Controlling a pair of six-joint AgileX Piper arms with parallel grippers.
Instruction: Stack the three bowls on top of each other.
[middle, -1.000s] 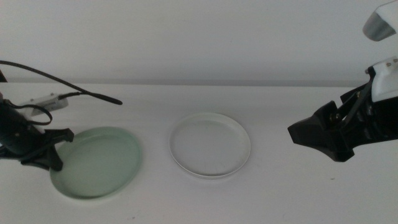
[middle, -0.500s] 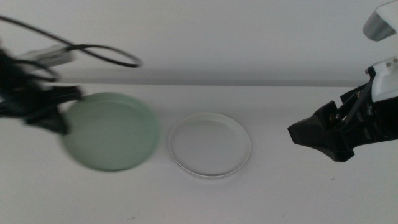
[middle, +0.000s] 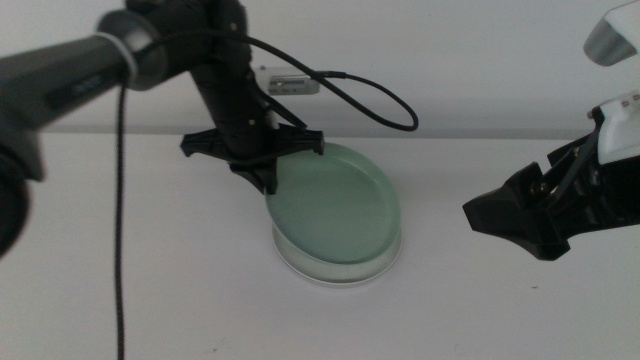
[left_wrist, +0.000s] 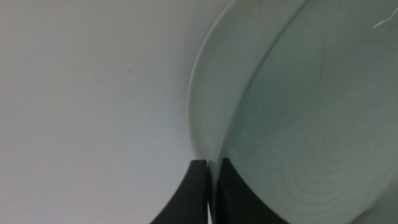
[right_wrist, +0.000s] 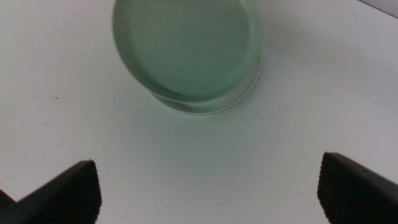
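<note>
My left gripper (middle: 266, 178) is shut on the left rim of the pale mint green bowl (middle: 335, 205) and holds it tilted over the cream-white bowl (middle: 340, 281) at the table's middle. The green bowl's near side hangs low over the white bowl; I cannot tell whether they touch. The left wrist view shows the jaws (left_wrist: 211, 173) pinching the green bowl's rim (left_wrist: 311, 137). My right gripper (middle: 505, 235) waits open and empty at the right; its view shows the green bowl (right_wrist: 186, 43) over the white bowl (right_wrist: 247, 87). The grey bowl is out of view.
The white table (middle: 150, 300) runs to a pale wall at the back. The left arm's black cable (middle: 370, 100) loops above the bowls. The right arm's body fills the right edge.
My left gripper has lifted the green bowl from the table's left side and carried it right, over the white bowl. The right arm has not moved.
</note>
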